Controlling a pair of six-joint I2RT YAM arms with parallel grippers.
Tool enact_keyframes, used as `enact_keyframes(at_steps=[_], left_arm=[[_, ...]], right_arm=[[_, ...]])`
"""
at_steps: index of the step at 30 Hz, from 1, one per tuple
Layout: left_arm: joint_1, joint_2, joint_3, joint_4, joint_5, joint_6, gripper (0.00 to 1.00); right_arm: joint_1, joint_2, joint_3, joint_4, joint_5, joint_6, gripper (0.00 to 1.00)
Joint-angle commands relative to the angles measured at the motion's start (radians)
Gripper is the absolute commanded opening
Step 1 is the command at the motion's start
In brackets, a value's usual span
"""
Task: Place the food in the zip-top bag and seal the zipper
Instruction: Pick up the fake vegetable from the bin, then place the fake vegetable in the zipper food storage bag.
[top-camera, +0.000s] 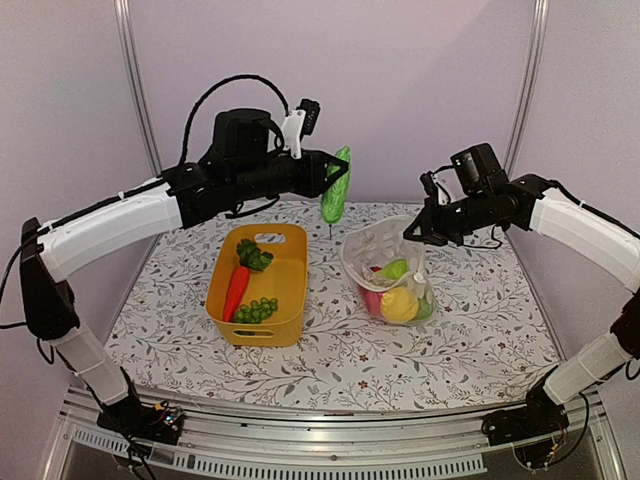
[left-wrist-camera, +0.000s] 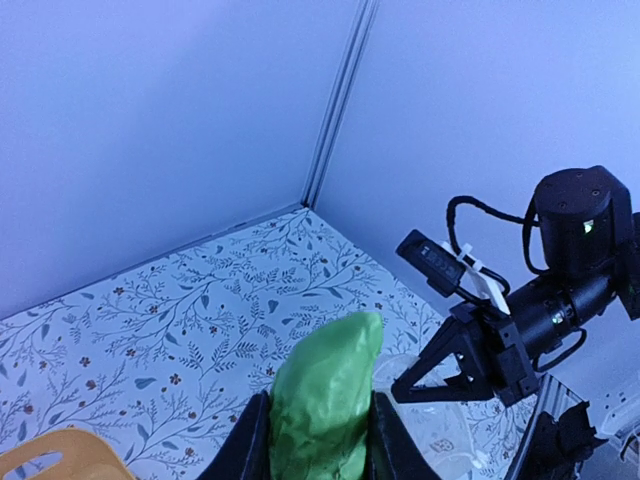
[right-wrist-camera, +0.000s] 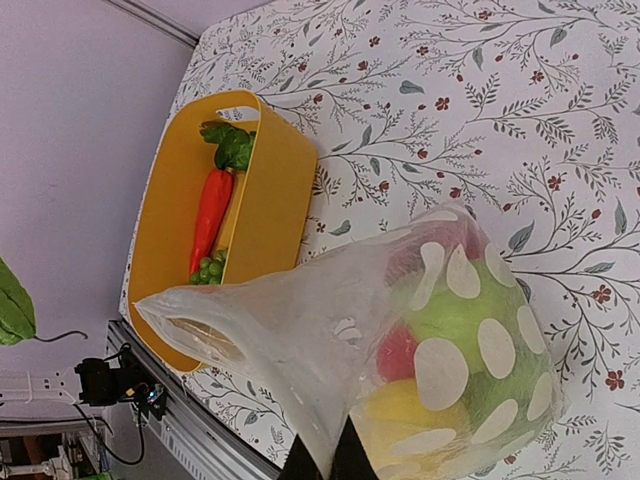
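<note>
My left gripper (top-camera: 335, 176) (left-wrist-camera: 318, 402) is shut on a long green vegetable, held high over the table between the tub and the zip-top bag. The clear dotted zip-top bag (top-camera: 385, 262) (right-wrist-camera: 330, 320) rests on the table with a yellow piece (top-camera: 398, 305) (right-wrist-camera: 400, 410), a red piece (right-wrist-camera: 398, 352) and a green piece (right-wrist-camera: 450, 320) inside. My right gripper (top-camera: 415, 235) (right-wrist-camera: 335, 452) is shut on the bag's upper edge and holds it up. The bag's mouth, with the zipper (right-wrist-camera: 175, 305), gapes toward the tub.
A yellow tub (top-camera: 290, 240) (right-wrist-camera: 270, 200) left of the bag holds a long red pepper and a green bumpy cluster (top-camera: 256, 310) (right-wrist-camera: 205, 270). The long green vegetable shows at the left edge of the right wrist view. Walls close in behind.
</note>
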Motion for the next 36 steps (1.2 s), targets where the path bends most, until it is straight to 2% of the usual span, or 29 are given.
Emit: enact_keyframes(at_steps=[1, 6, 14, 24, 28, 36], left_arm=[[-0.071, -0.028, -0.136, 0.403, -0.039, 0.018, 0.0], [-0.118, 0.009, -0.146, 0.518, -0.058, 0.055, 0.0], [-0.132, 0.101, -0.188, 0.692, -0.002, 0.115, 0.0], [-0.179, 0.199, -0.272, 0.831, 0.029, 0.296, 0.0], [-0.196, 0.228, -0.307, 0.854, -0.007, 0.358, 0.0], [-0.198, 0.265, -0.417, 0.994, -0.174, 0.377, 0.02]], right_arm=[[0.003, 0.003, -0.002, 0.059, -0.047, 0.041, 0.0], [0.003, 0.003, -0.01, 0.074, -0.063, 0.062, 0.0], [0.005, 0.021, 0.028, 0.054, -0.114, 0.09, 0.0], [0.004, 0.04, 0.052, 0.02, -0.146, 0.087, 0.0], [0.004, 0.031, 0.05, 0.015, -0.142, 0.088, 0.0], [0.004, 0.018, 0.048, 0.014, -0.143, 0.109, 0.0]])
